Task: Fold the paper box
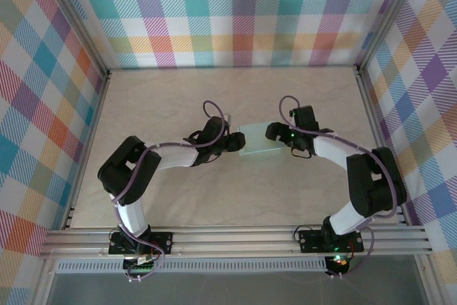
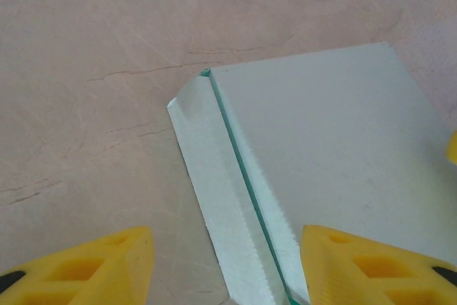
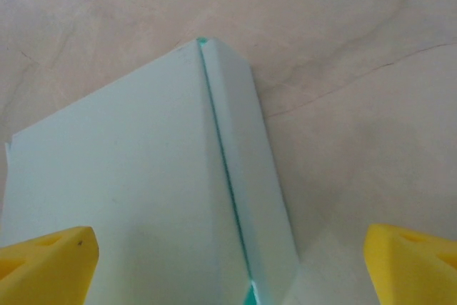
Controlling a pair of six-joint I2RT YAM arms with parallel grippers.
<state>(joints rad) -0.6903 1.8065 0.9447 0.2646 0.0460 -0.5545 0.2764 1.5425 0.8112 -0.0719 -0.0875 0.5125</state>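
The box (image 1: 258,141) is seen on the desk (image 1: 178,98), its ends straddled by left tool (image 2: 225,276) and right tool (image 3: 228,269), the first half open, the second wide open, both empty. Squeezed unevenly, the thin card could be skewed or crumpled.

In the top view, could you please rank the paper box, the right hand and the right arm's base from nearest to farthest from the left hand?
1. The paper box, directly beside the left hand.
2. The right hand, on the box's other side.
3. The right arm's base, at the near right edge.
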